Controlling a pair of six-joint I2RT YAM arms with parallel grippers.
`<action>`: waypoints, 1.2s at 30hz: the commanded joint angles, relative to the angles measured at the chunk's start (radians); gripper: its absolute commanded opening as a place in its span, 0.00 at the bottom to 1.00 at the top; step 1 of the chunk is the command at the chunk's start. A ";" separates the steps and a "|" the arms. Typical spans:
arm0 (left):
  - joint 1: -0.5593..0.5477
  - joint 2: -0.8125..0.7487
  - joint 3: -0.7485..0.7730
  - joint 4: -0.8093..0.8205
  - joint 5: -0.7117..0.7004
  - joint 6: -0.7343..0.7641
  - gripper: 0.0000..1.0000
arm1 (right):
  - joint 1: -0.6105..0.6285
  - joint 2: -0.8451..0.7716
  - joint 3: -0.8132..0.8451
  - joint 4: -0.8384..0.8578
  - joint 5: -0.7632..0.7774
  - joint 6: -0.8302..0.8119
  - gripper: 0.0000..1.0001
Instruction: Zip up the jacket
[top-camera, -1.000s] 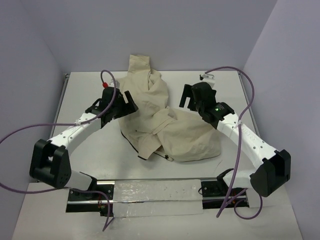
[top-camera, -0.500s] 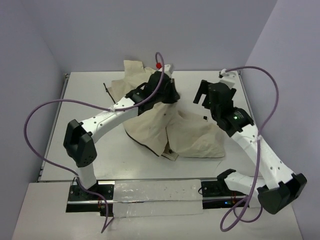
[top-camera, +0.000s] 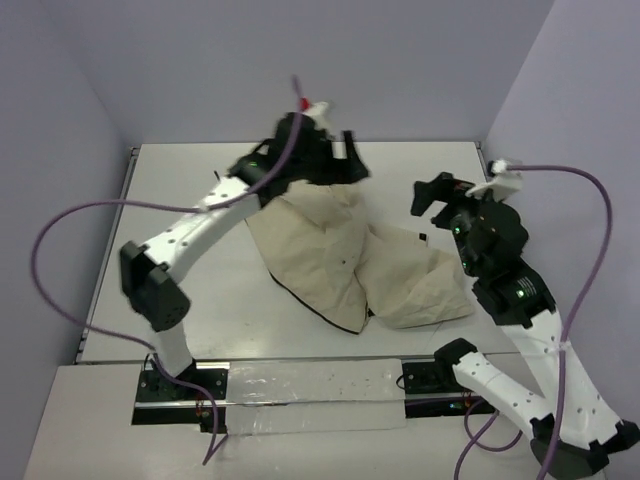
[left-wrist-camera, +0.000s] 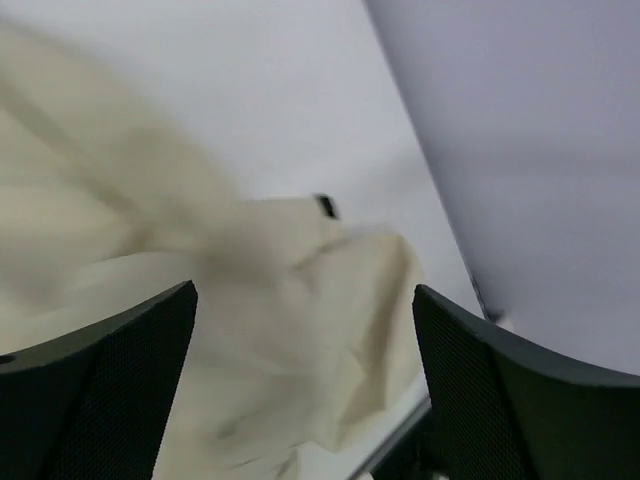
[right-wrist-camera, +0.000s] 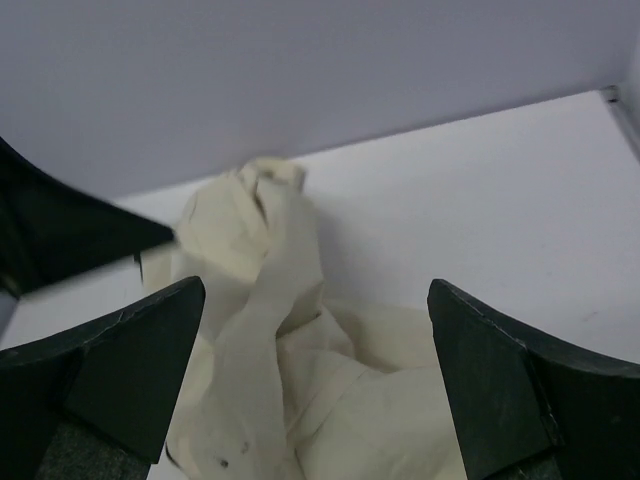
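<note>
Both of my arms stood over the jacket (top-camera: 340, 250), which lay in a crumpled beige heap on the desk (top-camera: 190, 170), folded over itself between the two tools. My left tool (top-camera: 350, 162) hung over the heap's far end with its fingers spread wide and nothing between them; its wrist view showed blurred cloth, bare desk and a wall. My right tool (top-camera: 432, 195), also spread wide and empty, was held clear of the cloth, with the jacket down and to its left. A dark line (top-camera: 310, 305) ran along the edge of the heap on the side nearer my bases. I could not tell whether it was the zipper or only the lining.

The risks lay in that uncertainty, as I judged it. No slider or zipper end showed in any view, so a tool brought down here would probably pinch loose cloth. Pulling on that would bunch the heap tighter or drag it across the desk, burying the front edges deeper. With the panels folded over each other, the two zipper sides could not be lined up until the jacket was laid flat. My left tool also sat close to the back wall (top-camera: 400, 60), where a reach further out could strike it.
</note>
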 joint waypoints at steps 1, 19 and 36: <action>0.265 -0.343 -0.314 0.005 -0.091 -0.114 0.85 | 0.136 0.177 0.046 -0.002 -0.243 -0.125 1.00; 0.519 -0.091 -0.534 0.151 -0.190 -0.147 0.63 | 0.321 0.652 0.163 -0.190 -0.005 0.144 0.98; 0.525 0.380 -0.128 0.075 -0.246 -0.038 0.63 | 0.319 0.501 0.085 -0.229 0.084 0.221 1.00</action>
